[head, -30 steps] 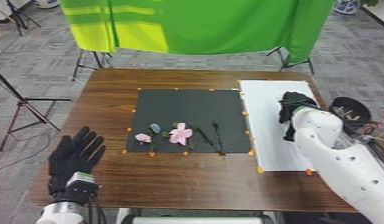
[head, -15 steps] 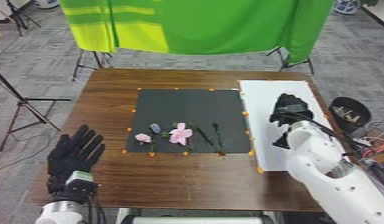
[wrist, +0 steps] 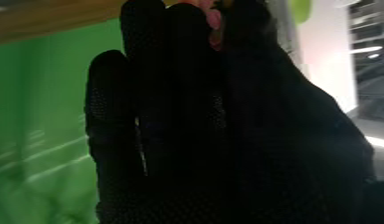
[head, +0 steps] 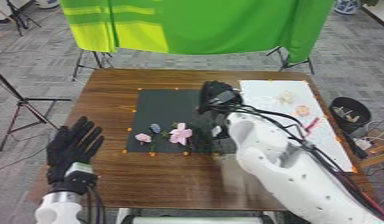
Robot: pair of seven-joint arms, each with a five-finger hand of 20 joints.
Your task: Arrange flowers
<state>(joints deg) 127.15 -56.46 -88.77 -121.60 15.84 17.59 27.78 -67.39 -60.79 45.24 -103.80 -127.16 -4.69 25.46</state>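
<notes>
Brown wooden table (head: 171,185); dark mat (head: 171,112), white sheet (head: 258,91) side by side, orange markers (head: 152,154) around edges

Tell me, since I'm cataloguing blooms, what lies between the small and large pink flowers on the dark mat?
In the head view, a bluish flower lies between them, set slightly farther back.

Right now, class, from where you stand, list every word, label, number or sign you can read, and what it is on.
None can be read.
The orange marks show no legible letters.
The pale patch on the left wrist is too small to tell.
</notes>
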